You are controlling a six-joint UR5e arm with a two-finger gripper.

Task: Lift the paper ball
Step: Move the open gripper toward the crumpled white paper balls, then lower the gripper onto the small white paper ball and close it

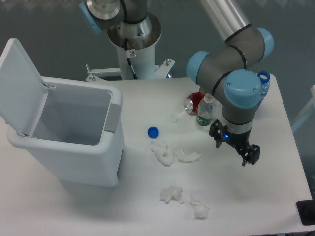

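Note:
The paper ball (pixel 199 207) is a small lumpy white wad lying near the table's front edge, right of a wider two-lobed paper wad (pixel 171 194). My gripper (pixel 233 144) hangs above the table to the upper right of the ball, well apart from it. Its two black fingers (pixel 250 154) stand spread, with nothing between them.
A white bin (pixel 74 142) with its lid raised stands at the left. Two larger paper clumps (pixel 163 152) (pixel 188 156) lie mid-table below a blue bottle cap (pixel 153 132). A red can (pixel 193 103), a green-labelled bottle (pixel 205 112) and a blue-capped bottle (pixel 264 83) are behind the arm.

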